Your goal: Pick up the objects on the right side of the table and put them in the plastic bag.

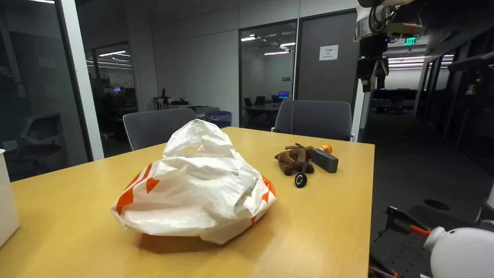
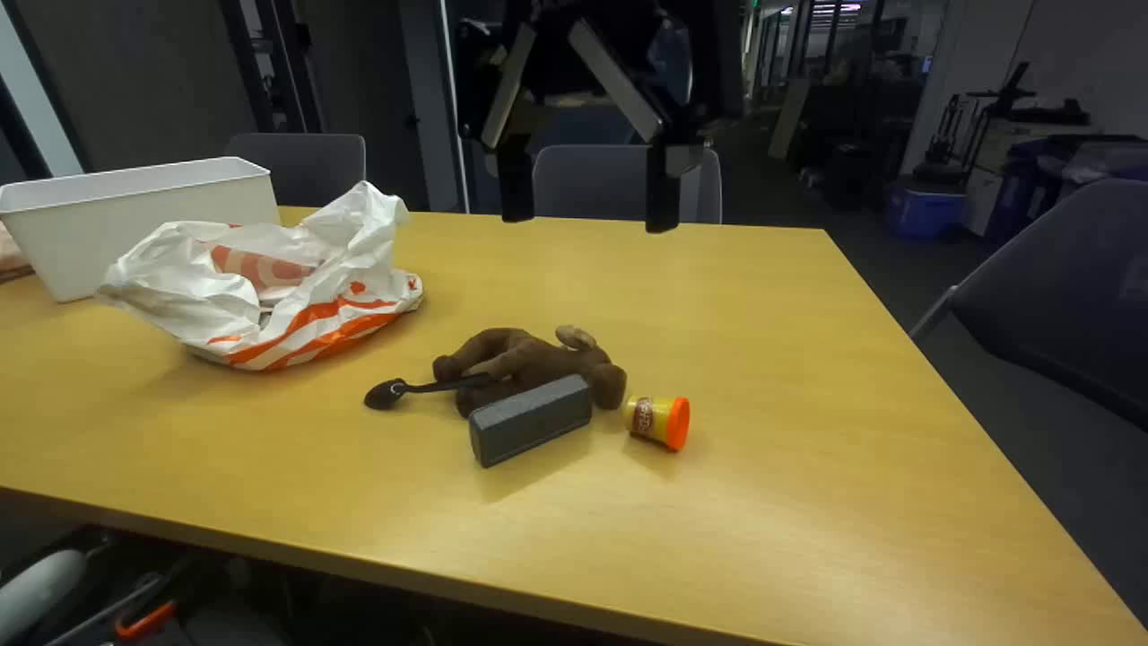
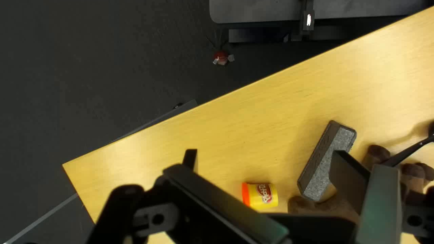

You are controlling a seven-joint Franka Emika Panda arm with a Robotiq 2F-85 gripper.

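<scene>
Several small objects lie close together on the tan table [image 2: 807, 359]: a brown plush toy [image 2: 538, 363], a black spoon [image 2: 390, 393] with its handle against the toy, a dark grey block [image 2: 531, 420] and a small yellow tub [image 2: 657, 420] with an orange lid, on its side. The white plastic bag [image 1: 193, 200] with orange print sits crumpled nearby, also seen in an exterior view as the bag [image 2: 269, 287]. High above the table hangs my gripper [image 2: 590, 202], jaws wide apart and holding nothing. In the wrist view, one finger partly covers the block [image 3: 327, 162] and toy.
A white rectangular bin [image 2: 143, 215] stands on the table behind the bag. Grey chairs [image 1: 314, 119] are pushed up around the table. The table's corner and edge [image 3: 135, 134] run under the wrist view, with dark floor beyond.
</scene>
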